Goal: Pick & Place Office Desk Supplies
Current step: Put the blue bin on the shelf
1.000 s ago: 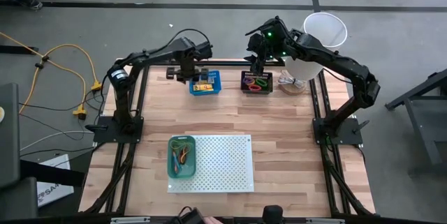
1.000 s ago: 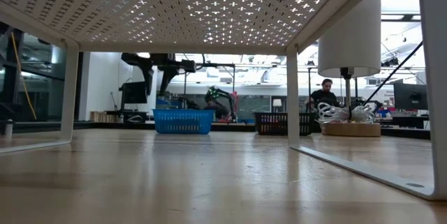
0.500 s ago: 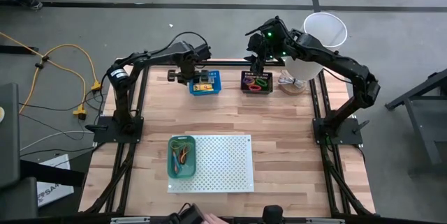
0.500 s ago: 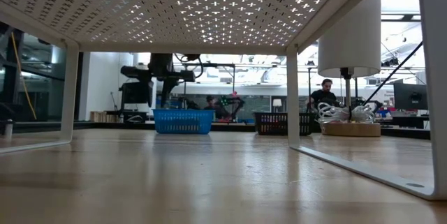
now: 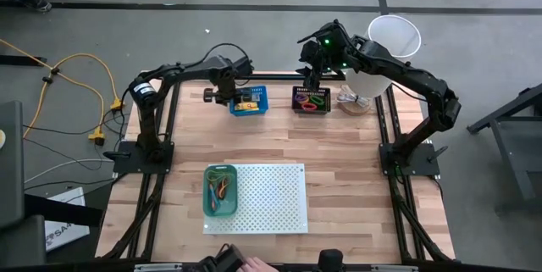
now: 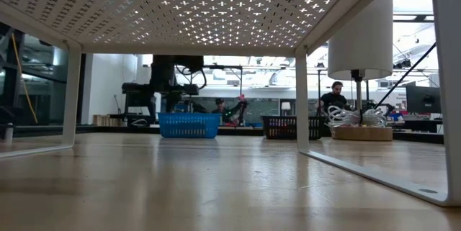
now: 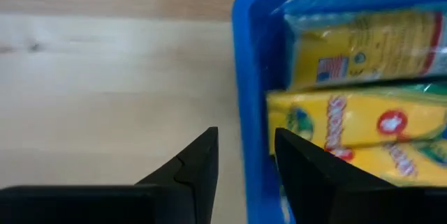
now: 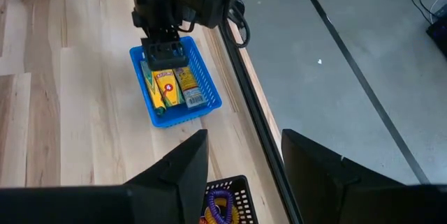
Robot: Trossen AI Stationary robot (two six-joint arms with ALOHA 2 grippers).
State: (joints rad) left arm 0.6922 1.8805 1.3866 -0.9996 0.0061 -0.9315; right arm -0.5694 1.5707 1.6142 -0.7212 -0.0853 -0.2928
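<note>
Two black jointed arms with looping black cables; a green light glows on the right arm (image 5: 326, 43)

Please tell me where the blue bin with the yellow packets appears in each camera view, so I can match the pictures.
High view: blue bin at the table's far edge, left of centre.
Low view: far across the table, left of centre.
Left wrist view: bin wall just beyond the fingertips.
Right wrist view: upper left.
Shared landmark: the yellow packets inside it; hidden in the low view.
</note>
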